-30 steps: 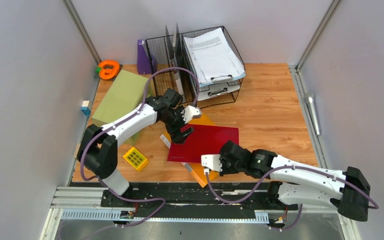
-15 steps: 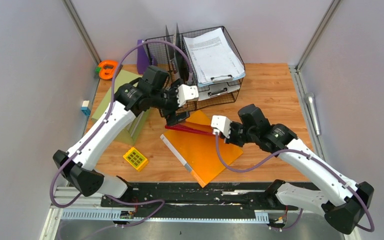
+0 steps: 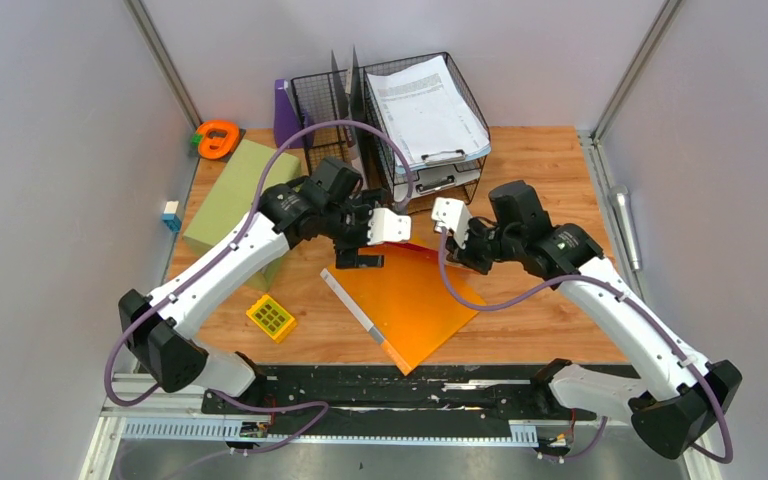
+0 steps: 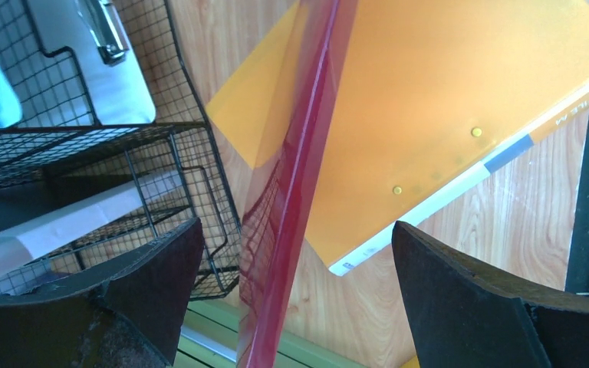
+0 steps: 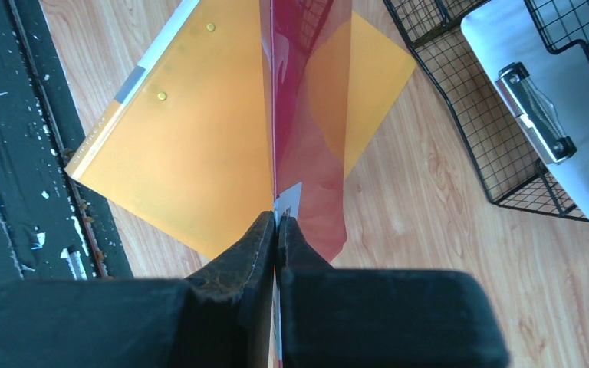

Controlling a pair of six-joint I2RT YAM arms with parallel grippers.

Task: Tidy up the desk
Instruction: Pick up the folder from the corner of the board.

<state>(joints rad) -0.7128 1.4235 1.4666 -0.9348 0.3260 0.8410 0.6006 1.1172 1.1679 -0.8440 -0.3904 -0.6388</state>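
Two-finger right hand (image 5: 276, 230) pinches red folder (image 5: 307, 115) edge aloft; left hand (image 4: 295, 238) spread astride it.

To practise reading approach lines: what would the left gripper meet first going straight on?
The left gripper would probably meet the red folder, edge-on between its open fingers; beyond lies the orange folder on the desk. Depth is unclear.

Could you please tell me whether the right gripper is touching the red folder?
Touching. The right wrist view shows the right gripper with its jaws closed on the near edge of the red folder, with no gap on either side.
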